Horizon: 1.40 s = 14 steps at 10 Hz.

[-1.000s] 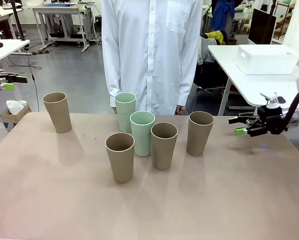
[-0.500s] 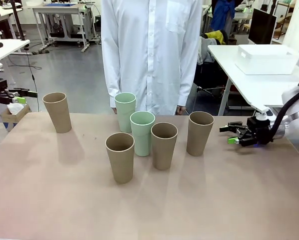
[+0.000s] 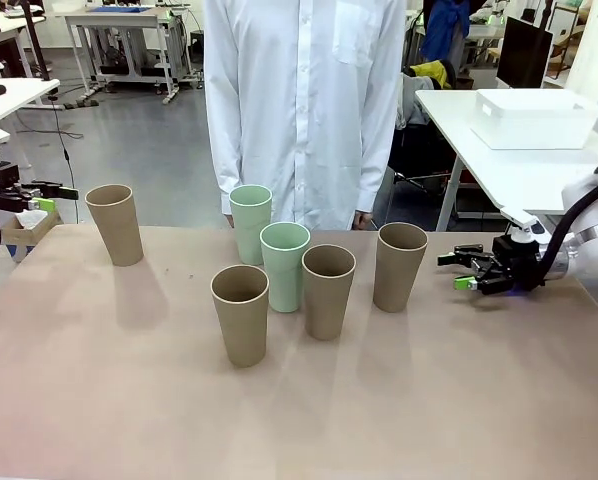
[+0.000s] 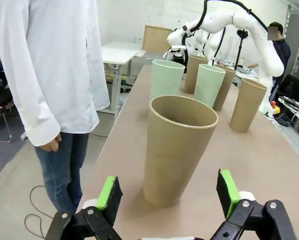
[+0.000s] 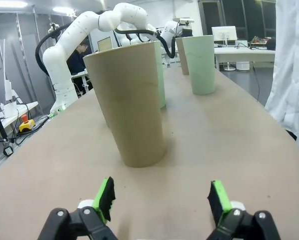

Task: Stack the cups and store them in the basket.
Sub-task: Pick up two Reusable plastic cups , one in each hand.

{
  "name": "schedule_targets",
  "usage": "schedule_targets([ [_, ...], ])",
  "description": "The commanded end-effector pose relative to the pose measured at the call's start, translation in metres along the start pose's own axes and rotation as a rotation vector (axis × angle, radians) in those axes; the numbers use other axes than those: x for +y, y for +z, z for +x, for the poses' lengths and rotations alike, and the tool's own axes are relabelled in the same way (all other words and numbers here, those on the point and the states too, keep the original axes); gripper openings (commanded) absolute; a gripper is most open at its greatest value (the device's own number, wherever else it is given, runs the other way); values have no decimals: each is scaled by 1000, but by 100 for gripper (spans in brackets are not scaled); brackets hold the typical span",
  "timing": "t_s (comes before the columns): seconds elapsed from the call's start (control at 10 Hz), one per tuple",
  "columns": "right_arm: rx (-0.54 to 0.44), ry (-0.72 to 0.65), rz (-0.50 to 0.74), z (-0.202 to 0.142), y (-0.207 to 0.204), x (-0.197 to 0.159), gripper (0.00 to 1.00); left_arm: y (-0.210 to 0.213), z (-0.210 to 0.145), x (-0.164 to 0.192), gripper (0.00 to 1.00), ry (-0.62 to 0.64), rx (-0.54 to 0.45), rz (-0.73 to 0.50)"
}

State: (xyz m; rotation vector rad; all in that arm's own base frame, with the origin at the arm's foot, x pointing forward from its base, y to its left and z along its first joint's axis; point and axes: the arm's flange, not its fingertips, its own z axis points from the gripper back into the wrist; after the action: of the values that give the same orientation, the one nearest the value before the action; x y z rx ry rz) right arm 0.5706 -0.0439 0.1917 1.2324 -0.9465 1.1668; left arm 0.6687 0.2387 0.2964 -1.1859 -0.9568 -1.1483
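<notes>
Closing in: right claw (image 3: 461,272), spread and empty, has slid toward rightmost tan cup (image 3: 399,265); left claw (image 3: 55,196), spread, has neared far-left tan cup (image 3: 115,224).
Cups (image 3: 284,265): six upright on table (image 3: 459,400), unstacked.
Basket (image 3: 535,130): on side table (image 3: 499,170), well apart.
Meaning: first grasps likely next.

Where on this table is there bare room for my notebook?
The whole near strip of the table, in front of the front tan cup, is bare. So is the stretch between the lone tan cup at left and the five cups in the middle, which stand crowded together. Right of them the robot's right hand hovers, open.
</notes>
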Motion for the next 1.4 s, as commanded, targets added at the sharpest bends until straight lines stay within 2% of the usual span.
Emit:
schedule_targets([
  [0.0, 0, -1, 1, 0, -1, 0, 100, 3, 2, -2, 100, -17, 7, 6],
  [0.2, -73, 58, 3, 34, -4, 41, 100, -9, -9, -3, 100, -8, 3, 31],
  [0.3, -97, 49, -8, 36, -6, 48, 100, -16, -19, -4, 100, 3, 15, 47],
  [0.5, -107, 30, -38, 35, -17, 56, 100, -26, -32, -5, 100, -12, 6, 81],
  [0.9, -85, 107, -135, 34, -50, 67, 100, -36, -48, 2, 100, -26, -39, 85],
  [1.2, -75, 103, -129, 31, -71, 72, 100, -46, -55, 8, 100, -23, -35, 55],
  [1.3, -104, 85, -147, 32, -70, 72, 100, -45, -55, 6, 100, -50, -35, 60],
])
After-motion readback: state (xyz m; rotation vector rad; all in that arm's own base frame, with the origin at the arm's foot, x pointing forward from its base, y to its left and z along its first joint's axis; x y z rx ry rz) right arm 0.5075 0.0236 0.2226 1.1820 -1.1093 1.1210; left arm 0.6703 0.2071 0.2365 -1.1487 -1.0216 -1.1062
